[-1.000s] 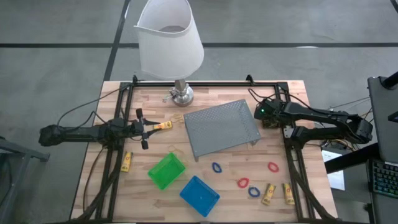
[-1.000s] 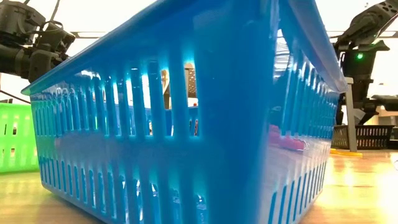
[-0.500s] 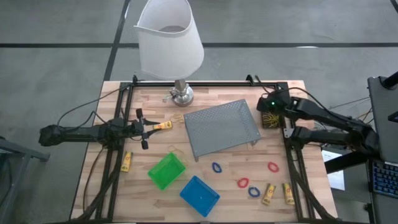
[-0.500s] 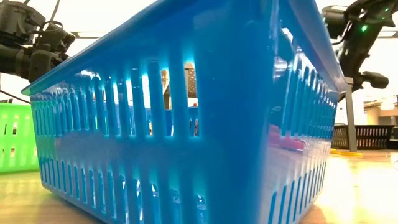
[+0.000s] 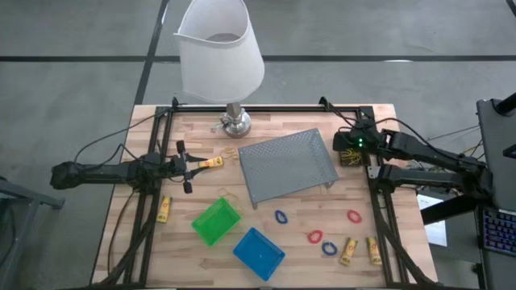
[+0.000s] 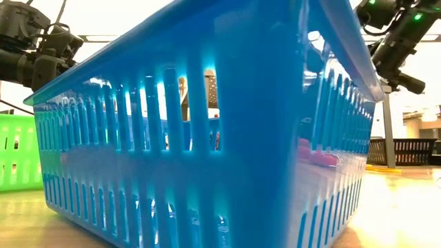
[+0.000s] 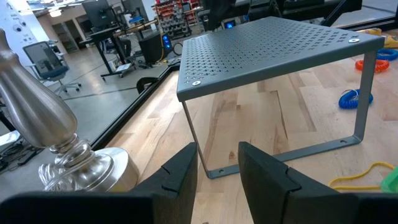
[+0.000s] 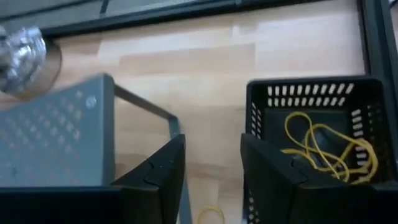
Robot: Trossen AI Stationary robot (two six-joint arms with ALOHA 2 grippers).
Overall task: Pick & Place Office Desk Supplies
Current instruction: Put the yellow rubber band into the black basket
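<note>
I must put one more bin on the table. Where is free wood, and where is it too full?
Free: the strip between the grey mesh tray and the coloured loops; also the corner beside the yellow stick, left of the green bin. Crowded: around the lamp base and the loops and sticks by the blue bin.
</note>
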